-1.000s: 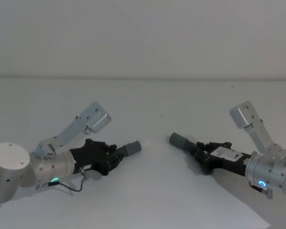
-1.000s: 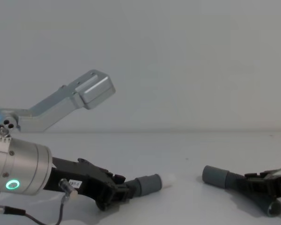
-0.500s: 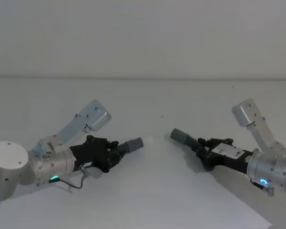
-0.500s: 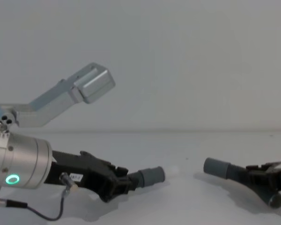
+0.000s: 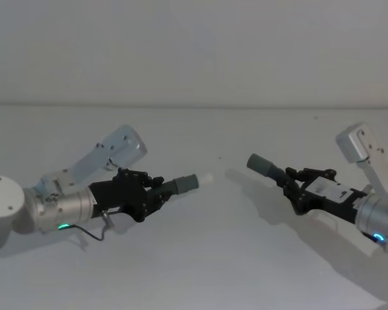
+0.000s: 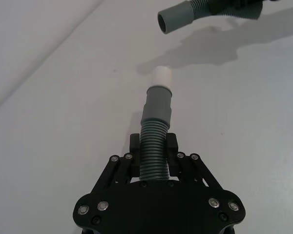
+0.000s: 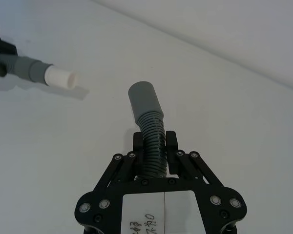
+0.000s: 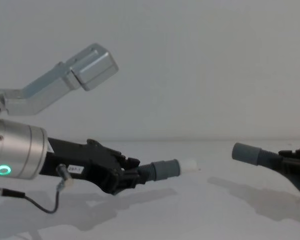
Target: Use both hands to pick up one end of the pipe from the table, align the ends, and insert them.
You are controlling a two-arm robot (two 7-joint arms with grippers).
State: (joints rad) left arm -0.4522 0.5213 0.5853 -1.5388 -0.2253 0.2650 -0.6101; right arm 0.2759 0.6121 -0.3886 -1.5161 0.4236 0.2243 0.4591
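Note:
My left gripper [image 5: 156, 192] [image 6: 154, 158] [image 8: 132, 176] is shut on the ribbed part of one pipe piece [image 6: 155, 146]; its grey cuff [image 5: 183, 184] [image 8: 163, 168] ends in a white stub [image 5: 207, 176] [image 6: 161, 76] [image 8: 189, 165]. Across the gap, my right gripper [image 5: 294, 188] [image 7: 155, 148] is shut on the other pipe piece [image 7: 151, 134], whose plain socket cuff [image 5: 262, 165] [image 7: 144, 101] [image 8: 246, 152] points at the stub. Both pieces hang above the white table [image 5: 213, 258], casting shadows. The two ends face each other, apart.
A pale wall rises behind the table's far edge [image 5: 194, 106]. The left arm's silver wrist with a green ring light [image 8: 12, 155] fills the near left in the chest view.
Both grippers have lifted their pipe pieces off the table. The left piece's stub has pushed toward the middle; the right arm has risen and shifted right.

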